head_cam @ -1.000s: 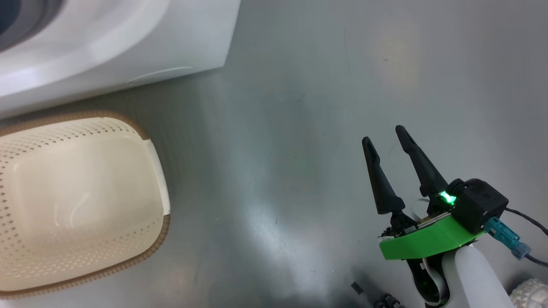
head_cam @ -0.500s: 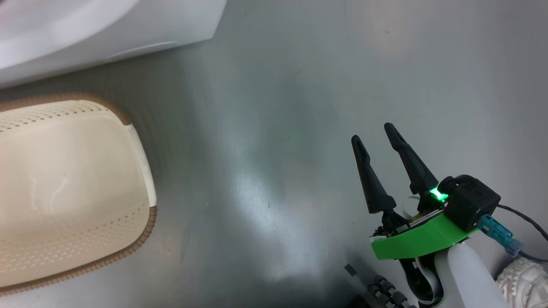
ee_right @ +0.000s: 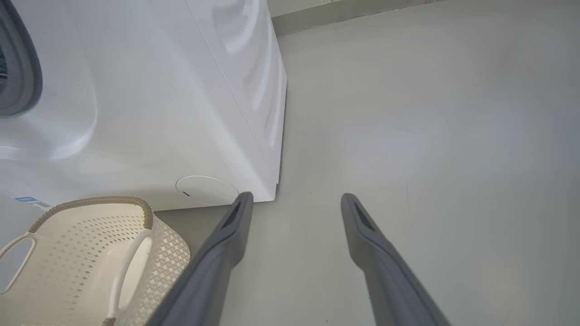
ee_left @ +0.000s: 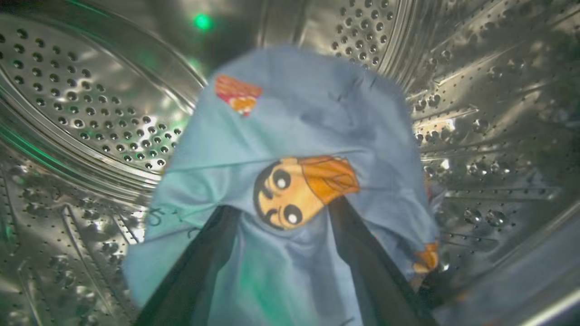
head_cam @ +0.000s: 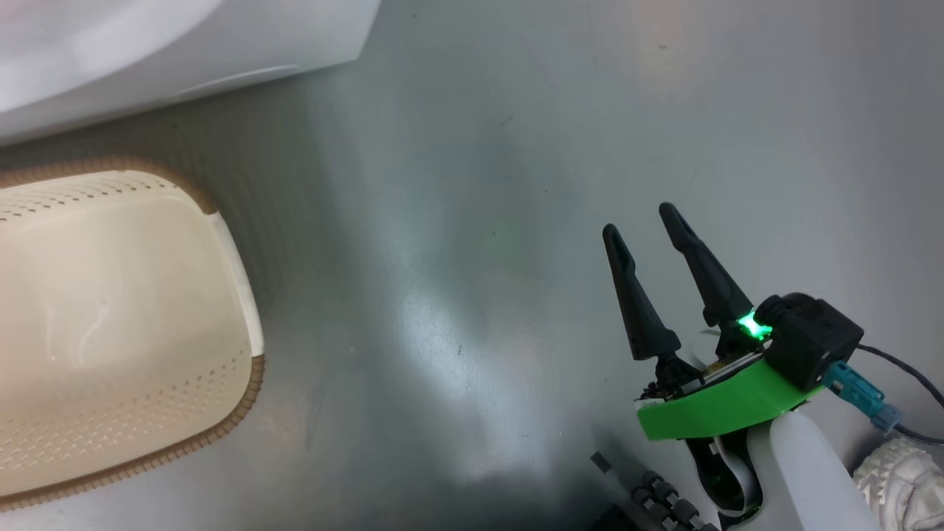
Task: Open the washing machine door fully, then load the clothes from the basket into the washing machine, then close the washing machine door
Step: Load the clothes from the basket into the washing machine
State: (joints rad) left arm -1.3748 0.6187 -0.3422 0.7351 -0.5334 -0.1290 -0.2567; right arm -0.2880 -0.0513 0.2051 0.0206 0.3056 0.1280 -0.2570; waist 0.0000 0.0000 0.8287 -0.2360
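Loading is the step in hand: inside the steel drum, the left gripper has its fingers apart, with the blue printed garment draped over them. The right gripper hangs spread and empty above the floor. The basket looks empty, so the next move likely calls for pulling clear without snagging the cloth, then shutting the door.

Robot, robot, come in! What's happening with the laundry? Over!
Left gripper open inside the drum, blue garment draped over its fingers. Right gripper open, empty. Basket looks empty. Nothing blocking.
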